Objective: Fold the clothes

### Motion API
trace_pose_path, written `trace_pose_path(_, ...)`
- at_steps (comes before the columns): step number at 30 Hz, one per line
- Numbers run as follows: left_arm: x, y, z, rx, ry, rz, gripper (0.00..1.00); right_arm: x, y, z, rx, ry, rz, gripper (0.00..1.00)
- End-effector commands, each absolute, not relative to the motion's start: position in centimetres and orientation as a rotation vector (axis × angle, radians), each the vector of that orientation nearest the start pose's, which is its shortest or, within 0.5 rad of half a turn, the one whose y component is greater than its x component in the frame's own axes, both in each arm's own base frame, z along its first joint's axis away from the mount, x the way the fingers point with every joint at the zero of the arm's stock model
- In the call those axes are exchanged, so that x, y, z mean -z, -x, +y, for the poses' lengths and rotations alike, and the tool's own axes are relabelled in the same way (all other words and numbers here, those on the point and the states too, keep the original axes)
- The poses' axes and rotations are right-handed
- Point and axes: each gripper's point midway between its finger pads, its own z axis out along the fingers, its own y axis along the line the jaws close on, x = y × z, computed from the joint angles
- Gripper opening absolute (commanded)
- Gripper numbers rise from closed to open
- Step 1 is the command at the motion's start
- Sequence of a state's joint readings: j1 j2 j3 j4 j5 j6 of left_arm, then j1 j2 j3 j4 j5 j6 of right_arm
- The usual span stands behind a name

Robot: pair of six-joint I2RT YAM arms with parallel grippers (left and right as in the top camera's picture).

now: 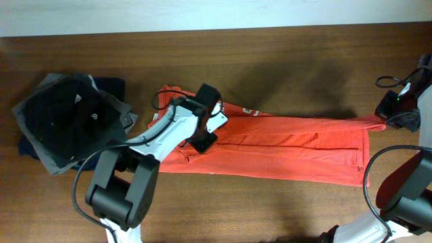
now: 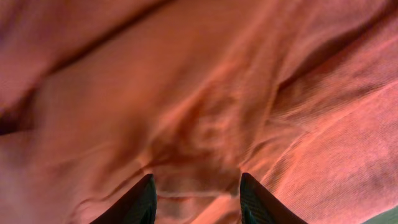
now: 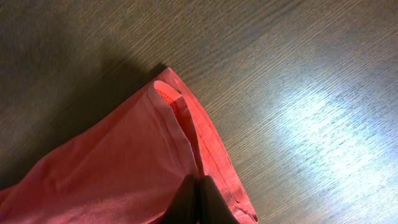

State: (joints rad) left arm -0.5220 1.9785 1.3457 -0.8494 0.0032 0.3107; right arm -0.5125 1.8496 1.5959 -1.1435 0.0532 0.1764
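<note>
Shirt: we see the red-orange shirt (image 1: pixel 290 145) flat on the wooden table (image 1: pixel 270 61), drawn out as a long narrow band. It starts just beside the pile of dark folded garments (image 1: pixel 67 118) and runs away from it.
Lettering: a bit of white lettering (image 1: pixel 248 110) shows on the half of the band nearer the pile.
Left gripper: we find the left gripper (image 1: pixel 202 140) down over the shirt end nearest the pile.
Left fingers: its fingers (image 2: pixel 140 202) stand spread, tips at the cloth, with a pucker of fabric between them. They do not hold it yet.
Right gripper: the right gripper (image 3: pixel 196 193) is at the shirt end farthest from the pile.
Right fingers: pressed together, pinching the folded hem corner (image 3: pixel 180 109), which we see rising off the table.
</note>
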Motion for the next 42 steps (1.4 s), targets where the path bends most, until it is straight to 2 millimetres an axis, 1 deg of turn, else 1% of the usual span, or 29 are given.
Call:
trace_pose_path(1, -0.6, -32.0, -19.7, 0.015, -1.322, 2.776, 0.43, -12.7, -33.3, -20.3, 0.165, -1.009, 2.784, 0.04)
trace_pose_path(2, -0.6, -32.1, -19.6, -0.002, -1.324, 2.772, 0.4, -12.7, -33.3, -20.3, 0.165, -1.009, 2.784, 0.04)
trace_pose_path(3, -0.6, -32.2, -19.5, -0.024, -1.324, 2.769, 0.33, -12.7, -33.3, -20.3, 0.165, -1.009, 2.784, 0.04)
trace_pose_path(5, -0.6, -32.3, -19.4, -0.029, -1.323, 2.769, 0.17, -12.7, -33.3, -20.3, 0.165, -1.009, 2.785, 0.04)
trace_pose_path(6, -0.7, -32.3, -19.3, -0.036, -1.321, 2.769, 0.03, -12.7, -33.3, -20.3, 0.165, -1.009, 2.785, 0.04)
trace_pose_path(7, -0.7, -32.4, -19.2, -0.051, -1.321, 2.769, 0.01, -12.7, -33.3, -20.3, 0.165, -1.009, 2.785, 0.04)
trace_pose_path(9, -1.2, -32.9, -18.4, -0.136, -1.275, 2.782, 0.0, -12.7, -33.3, -20.2, 0.164, -1.01, 2.785, 0.04)
trace_pose_path(11, -2.2, -33.4, -18.0, -0.187, -1.221, 2.799, 0.0, -12.7, -33.3, -20.2, 0.164, -1.01, 2.786, 0.04)
trace_pose_path(12, -3.2, -33.5, -18.1, -0.186, -1.21, 2.805, 0.0, -12.7, -33.2, -20.2, 0.164, -1.01, 2.789, 0.04)
trace_pose_path(15, -5.1, -33.7, -18.2, -0.188, -1.197, 2.813, 0.0, -12.7, -33.0, -20.1, 0.163, -1.012, 2.797, 0.04)
trace_pose_path(16, -6.2, -33.6, -18.1, -0.191, -1.202, 2.822, 0.0, -12.6, -32.9, -20.1, 0.162, -1.009, 2.804, 0.04)
trace_pose_path(17, -6.6, -33.5, -18.0, -0.192, -1.205, 2.829, 0.0, -12.6, -32.9, -20.0, 0.161, -1.01, 2.808, 0.04)
trace_pose_path(20, -6.9, -32.9, -17.7, -0.201, -1.22, 2.856, 0.0, -12.5, -32.4, -19.8, 0.157, -1.016, 2.826, 0.05)
trace_pose_path(22, -6.9, -32.1, -17.1, -0.213, -1.231, 2.892, 0.0, -12.5, -31.9, -19.5, 0.152, -1.023, 2.85, 0.05)
trace_pose_path(25, -7.0, -30.9, -16.5, -0.23, -1.253, 2.94, 0.0, -12.3, -30.7, -19.0, 0.153, -1.038, 2.902, 0.05)
trace_pose_path(26, -7.0, -30.5, -16.1, -0.246, -1.236, 2.969, 0.0, -12.3, -30.0, -18.8, 0.168, -1.048, 2.931, 0.05)
trace_pose_path(29, -7.2, -29.7, -15.6, -0.259, -1.253, 3.002, 0.0, -12.4, -29.0, -19.0, 0.223, -1.057, 2.963, 0.05)
trace_pose_path(31, -7.2, -29.4, -15.5, -0.262, -1.255, 3.014, 0.0, -12.4, -28.7, -19.0, 0.23, -1.06, 2.972, 0.05)
trace_pose_path(32, -7.2, -29.4, -15.5, -0.262, -1.255, 3.014, 0.0, -12.4, -28.7, -19.0, 0.229, -1.06, 2.973, 0.09)
trace_pose_path(34, -7.2, -29.5, -15.5, -0.261, -1.255, 3.012, 0.05, -12.4, -28.6, -18.9, 0.229, -1.061, 2.978, 0.24)
trace_pose_path(35, -7.2, -29.5, -15.5, -0.261, -1.255, 3.013, 0.15, -12.4, -28.5, -18.8, 0.228, -1.062, 2.986, 0.27)
trace_pose_path(36, -7.2, -29.4, -15.5, -0.262, -1.256, 3.014, 0.31, -12.4, -28.3, -18.8, 0.227, -1.064, 2.991, 0.32)
trace_pose_path(38, -7.2, -29.4, -15.4, -0.263, -1.249, 3.017, 0.46, -12.4, -28.3, -18.8, 0.227, -1.063, 2.991, 0.41)
trace_pose_path(39, -7.2, -29.4, -15.4, -0.263, -1.243, 3.019, 0.52, -12.4, -28.3, -18.8, 0.227, -1.063, 2.991, 0.44)
trace_pose_path(42, -7.2, -29.4, -15.4, -0.265, -1.239, 3.023, 0.52, -12.4, -28.2, -18.6, 0.217, -1.065, 2.997, 0.45)
